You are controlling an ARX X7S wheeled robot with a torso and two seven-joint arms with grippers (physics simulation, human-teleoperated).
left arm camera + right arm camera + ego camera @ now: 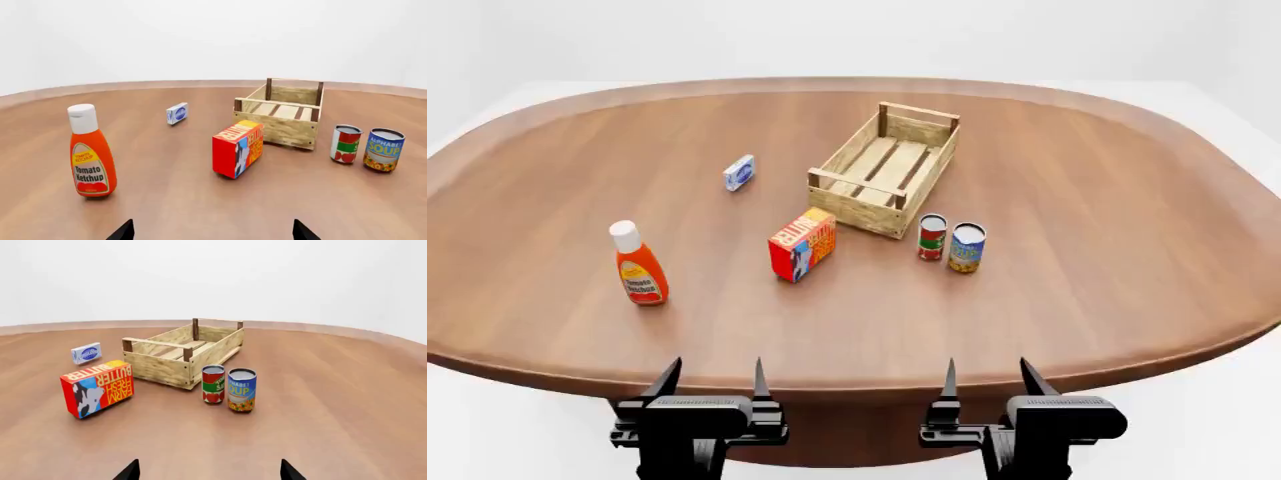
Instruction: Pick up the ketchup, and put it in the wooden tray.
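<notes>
From the left wrist camera, the ketchup (91,152) stood upright on the smooth, reddish-brown wooden table (167,200), a soft-shouldered orange-red squeeze bottle with a white cap and a yellow-and-white label reading "Tomato Ketchup". Well apart from it sat the wooden tray (281,117), a pale slatted crate of rough-grained boards with darker corner posts and gaps between its bottom slats. A glossy red-and-yellow butter box (237,148) stood just in front of the crate, a small blue-and-white packet (177,113) lay farther back, and two cylindrical cans, the red-labelled can (345,144) and the blue soup can (384,149), stood side by side near the crate's corner. Over the head camera, the oval table showed only in part, with the bottle toward the left side, untouched and standing clear of the crate near the middle. Both dark grippers hung beyond the near edge: the left gripper (710,380) and the right gripper (988,378) each had their pointed fingers spread wide, grasping nothing. Through the right wrist camera, the crate, the box lettered "Farm Fresh Butter", the packet and both cans appeared, while the bottle lay outside that picture.
</notes>
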